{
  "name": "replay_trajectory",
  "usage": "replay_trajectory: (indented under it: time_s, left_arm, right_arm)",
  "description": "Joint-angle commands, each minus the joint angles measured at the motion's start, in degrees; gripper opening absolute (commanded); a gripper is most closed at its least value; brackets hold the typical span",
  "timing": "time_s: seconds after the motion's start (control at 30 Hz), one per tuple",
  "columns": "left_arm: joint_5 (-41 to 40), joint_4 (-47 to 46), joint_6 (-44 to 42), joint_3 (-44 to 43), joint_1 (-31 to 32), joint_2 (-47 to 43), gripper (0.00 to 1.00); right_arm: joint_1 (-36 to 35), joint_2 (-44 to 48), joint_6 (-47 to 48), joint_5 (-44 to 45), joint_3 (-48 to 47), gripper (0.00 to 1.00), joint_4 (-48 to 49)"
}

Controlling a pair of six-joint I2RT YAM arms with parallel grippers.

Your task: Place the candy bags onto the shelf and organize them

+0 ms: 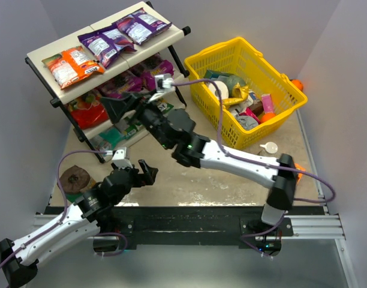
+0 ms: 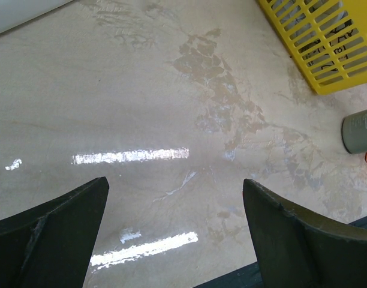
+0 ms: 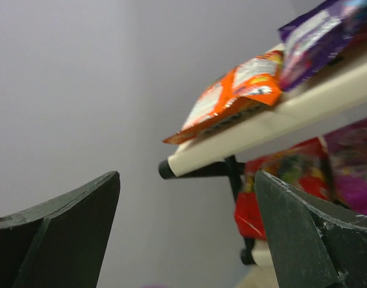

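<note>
The shelf (image 1: 66, 90) stands at the back left. Its top tier holds orange candy bags (image 1: 72, 65) and purple bags (image 1: 105, 45). The middle tier holds magenta bags (image 1: 141, 75) and a red bag (image 1: 87, 109). The bottom tier holds green bags (image 1: 114, 137). My right gripper (image 1: 116, 110) is open and empty in front of the middle tier. Its wrist view (image 3: 186, 180) looks up at the top panel's edge (image 3: 261, 135), an orange bag (image 3: 231, 96), a purple bag (image 3: 318, 36) and the red bag (image 3: 273, 192). My left gripper (image 1: 140, 171) is open and empty, low over the bare table (image 2: 176, 183).
A yellow mesh basket (image 1: 279, 114) full of mixed items stands at the back right; its corner shows in the left wrist view (image 2: 327, 42). A grey cylinder with a white top stands in front of it. A brown round object (image 1: 74, 178) lies at the near left. The grey cylinder (image 2: 358, 131) shows at the left wrist view's right edge.
</note>
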State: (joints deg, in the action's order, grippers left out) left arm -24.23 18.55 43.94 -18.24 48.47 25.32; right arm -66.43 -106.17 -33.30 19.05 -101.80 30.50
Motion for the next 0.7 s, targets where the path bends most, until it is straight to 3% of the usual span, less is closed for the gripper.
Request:
replay_trajectory:
  time_s: [0.0, 0.13, 0.33, 0.53, 0.67]
  left_arm:
    - [-0.21, -0.62, -0.52, -2.41, 0.22, -1.41, 1.00]
    - [0.32, -1.49, -0.88, -2.50, 0.22, -1.94, 1.00]
    - [0.76, -1.93, -1.14, -3.03, 0.31, -1.07, 1.00]
    - [0.41, -2.20, -1.58, -2.77, 0.22, -0.10, 0.99]
    - [1.64, -3.60, -2.63, -2.42, 0.22, 0.34, 1.00]
  right_arm:
    - [-0.27, 15.18, 9.12, 9.32, 13.17, 0.99, -3.85]
    - [-0.01, 28.45, 10.71, 22.15, 30.64, 0.99, -13.86]
    - [0.25, 48.14, 7.90, 34.36, 44.29, 0.99, -31.68]
    - [0.25, 64.47, -2.63, 39.57, 53.36, 0.99, -50.07]
    - [0.17, 72.13, -8.61, 39.93, 57.23, 0.99, -56.59]
